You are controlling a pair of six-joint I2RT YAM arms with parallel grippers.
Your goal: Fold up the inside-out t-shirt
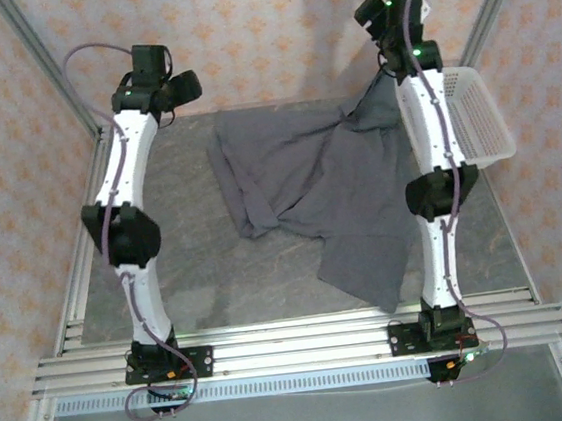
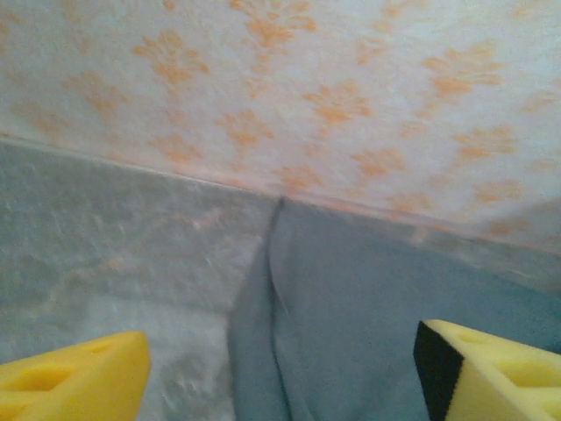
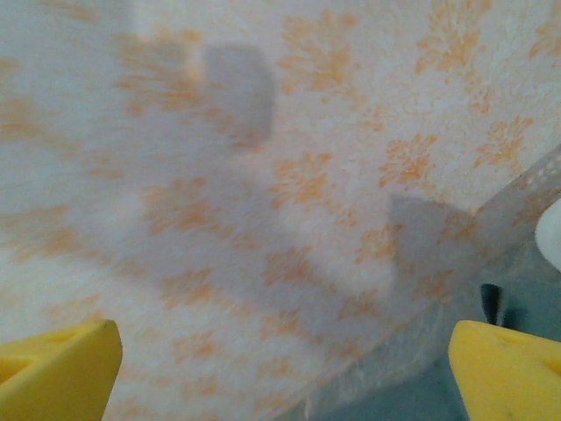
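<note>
The slate-grey t-shirt (image 1: 323,181) lies rumpled and partly spread on the table, from the back middle down to the front right. Its back right corner rises in a peak beside the right arm. My left gripper (image 1: 186,88) hangs near the back wall just left of the shirt's back edge. In the left wrist view this left gripper (image 2: 280,390) is open, with the shirt's folded edge (image 2: 351,324) below and nothing between its yellow fingers (image 2: 70,377). My right gripper (image 1: 373,15) is raised high against the back wall; in its wrist view the right gripper (image 3: 280,381) stands open and empty, facing the wallpaper.
A white mesh basket (image 1: 477,114) stands at the back right, close to the right arm. The grey marbled table (image 1: 186,261) is bare on the left and front. Patterned walls and metal frame posts (image 1: 44,64) close in the back and sides.
</note>
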